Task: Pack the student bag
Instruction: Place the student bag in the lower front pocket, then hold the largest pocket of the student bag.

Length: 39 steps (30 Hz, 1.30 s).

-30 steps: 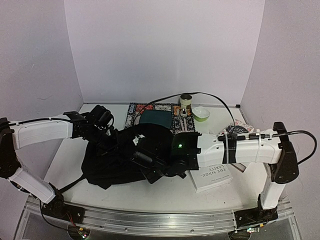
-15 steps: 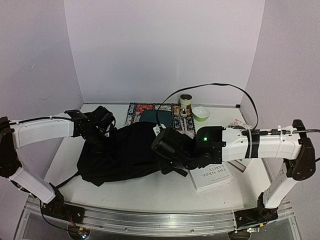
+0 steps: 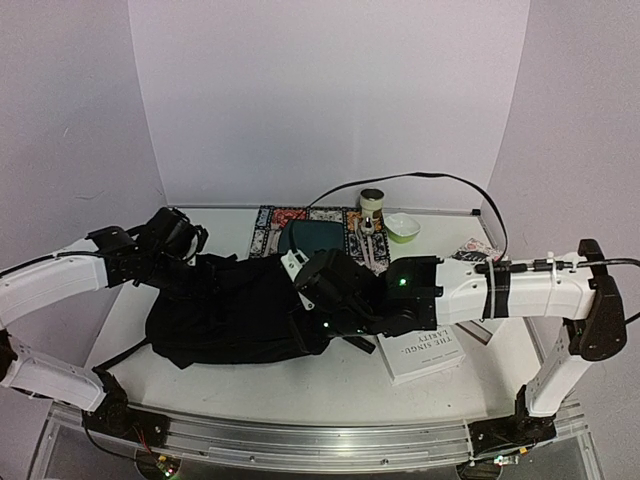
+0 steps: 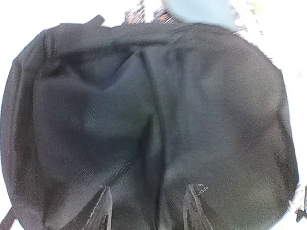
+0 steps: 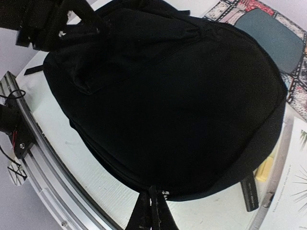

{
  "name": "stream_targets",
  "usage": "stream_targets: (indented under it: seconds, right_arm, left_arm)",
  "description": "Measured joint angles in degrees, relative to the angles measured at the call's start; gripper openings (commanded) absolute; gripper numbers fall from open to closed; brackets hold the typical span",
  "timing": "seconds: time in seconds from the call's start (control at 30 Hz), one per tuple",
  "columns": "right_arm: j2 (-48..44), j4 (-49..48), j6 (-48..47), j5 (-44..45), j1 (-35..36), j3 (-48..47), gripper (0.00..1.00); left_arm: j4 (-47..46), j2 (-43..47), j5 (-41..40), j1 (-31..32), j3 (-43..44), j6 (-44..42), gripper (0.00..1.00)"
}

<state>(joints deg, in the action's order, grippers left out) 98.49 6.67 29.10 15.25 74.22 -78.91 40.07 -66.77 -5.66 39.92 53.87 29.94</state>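
The student bag (image 3: 225, 310), a big black fabric backpack, lies flat on the table left of centre. My left gripper (image 4: 148, 191) stands open just over its creased top panel (image 4: 158, 110), with nothing between the fingers (image 4: 104, 208). In the top view that gripper (image 3: 188, 252) is at the bag's far left end. My right gripper (image 5: 154, 190) is shut on the bag's near rim (image 5: 158, 120), at the seam. From above, its wrist covers the bag's right end and hides its fingertips.
A white book (image 3: 425, 355) lies right of the bag, with a black marker (image 5: 249, 194) and a yellow item (image 5: 266, 167) beside it. Behind are a patterned mat (image 3: 272, 225), a teal case (image 3: 318, 236), a jar (image 3: 372, 200), a green bowl (image 3: 402, 227) and a packet (image 3: 475, 255).
My left gripper has opened, let go of the bag fabric and drawn back to the left. The right arm has swung right, then slightly back. The bag now lies flatter and further left.
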Motion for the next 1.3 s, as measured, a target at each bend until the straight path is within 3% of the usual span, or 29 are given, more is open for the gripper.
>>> stream_targets:
  seconds: [0.27,0.73,1.07,1.3]
  right_arm:
    - [0.4,-6.76,1.13,-6.81,-3.45,1.38,0.0]
    - [0.4,-9.78,3.33,-8.35,-5.2,5.07,0.0]
    - [0.4,-10.14,4.18,-8.33,-5.2,5.11,0.0]
    - [0.4,-10.16,4.34,-8.37,-5.2,5.11,0.0]
  left_arm:
    - [-8.92,9.43,9.5,2.49,-4.35,-6.14,0.71]
    - [-18.21,7.67,21.24,8.24,-8.63,-16.0,0.69]
    - [-23.96,7.58,25.39,10.43,-13.52,-24.09,0.6]
    - [-26.26,2.68,25.33,13.03,-13.52,-27.58,0.46]
